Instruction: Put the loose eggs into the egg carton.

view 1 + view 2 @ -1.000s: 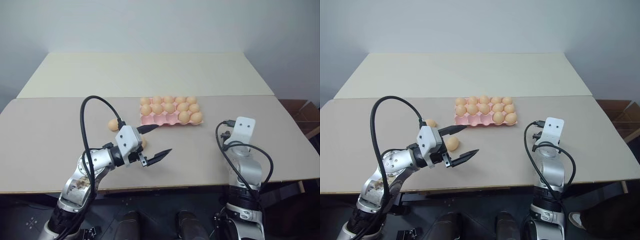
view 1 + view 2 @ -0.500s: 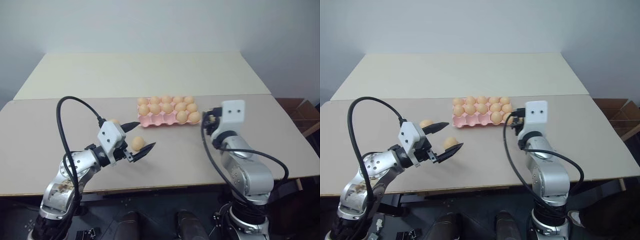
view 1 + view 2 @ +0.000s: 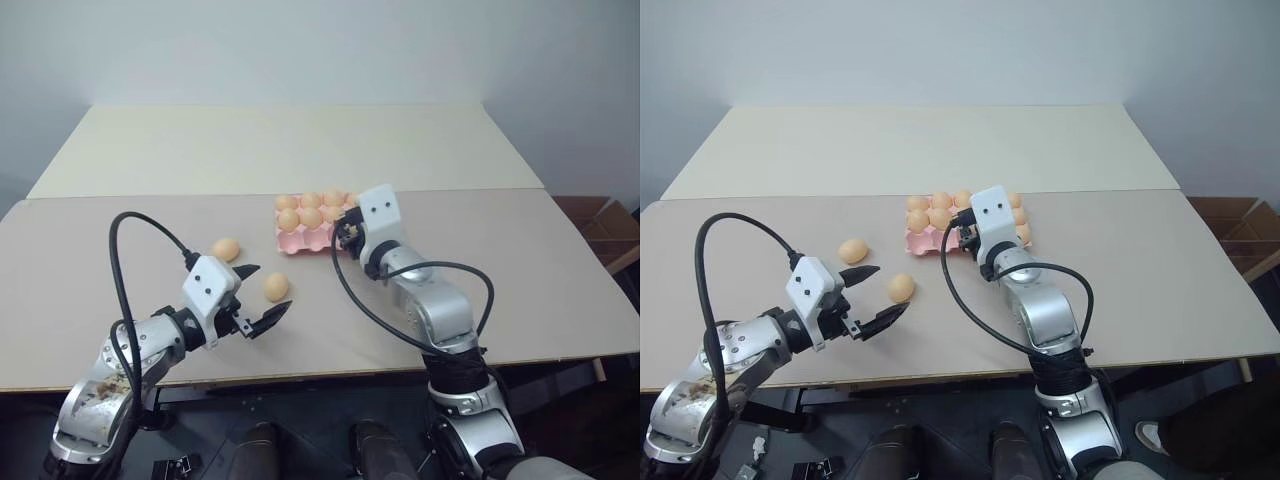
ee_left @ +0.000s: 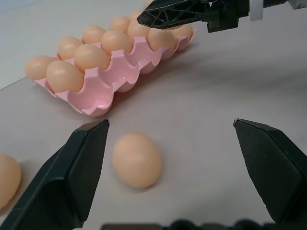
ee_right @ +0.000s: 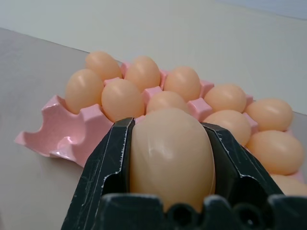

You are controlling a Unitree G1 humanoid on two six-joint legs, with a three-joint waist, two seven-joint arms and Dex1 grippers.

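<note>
As right gripper [image 5: 170,191] swung over egg carton [image 3: 290,238] pinching an egg [image 5: 171,153], left gripper [image 3: 255,298] spread beside carton, ready to seat.

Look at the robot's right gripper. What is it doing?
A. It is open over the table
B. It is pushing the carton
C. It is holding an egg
C: the right gripper has its two black fingers shut on an egg, with the pink carton just ahead of it.
</note>
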